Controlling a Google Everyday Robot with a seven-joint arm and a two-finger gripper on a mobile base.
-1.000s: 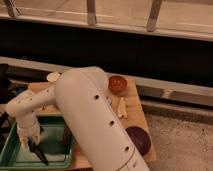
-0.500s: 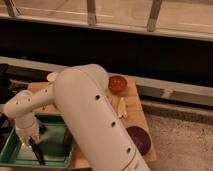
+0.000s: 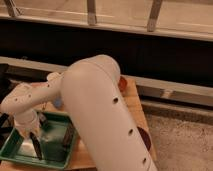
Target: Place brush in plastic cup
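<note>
While the white arm bends down toward eight o'clock, its tool hangs over the green tray on the wooden desk, clenched on the brush, a dark thin stick slanting downward. The white plastic cup stands at one o'clock from the tool, before a dark wall.

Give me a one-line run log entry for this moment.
end effector: low over green tray | plastic cup: beyond tray, apart from end effector | grasp: unclear
</note>
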